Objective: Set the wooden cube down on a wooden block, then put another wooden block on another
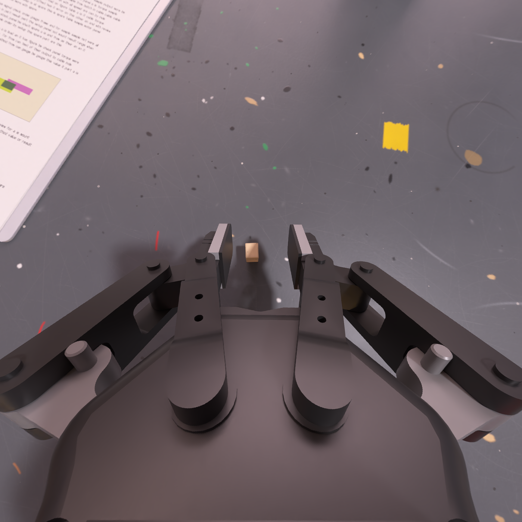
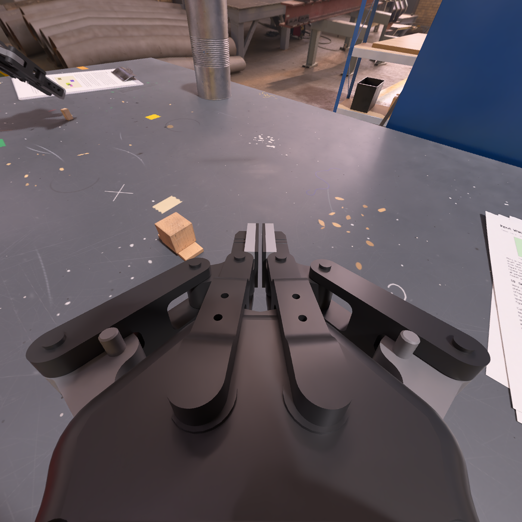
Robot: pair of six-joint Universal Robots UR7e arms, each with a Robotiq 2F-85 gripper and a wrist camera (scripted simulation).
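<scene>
Left wrist view: the left gripper [image 1: 260, 248] is spread wide above a small wooden block [image 1: 251, 252] on the paint-speckled grey table [image 1: 310, 183], beside a clipboard [image 1: 56, 93] and yellow tape [image 1: 395, 137]. Right wrist view: the right gripper [image 2: 260, 237] is closed and empty, near the wooden cube [image 2: 175, 230] resting on a flat wooden block [image 2: 191, 250]; a workshop with a metal pillar [image 2: 211, 48] lies beyond.

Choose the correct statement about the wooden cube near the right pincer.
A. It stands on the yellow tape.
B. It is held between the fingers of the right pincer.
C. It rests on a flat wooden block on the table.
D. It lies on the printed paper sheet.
C: in the right wrist view the wooden cube sits on a flat wooden block on the table, left of the shut, empty right pincer.
</scene>
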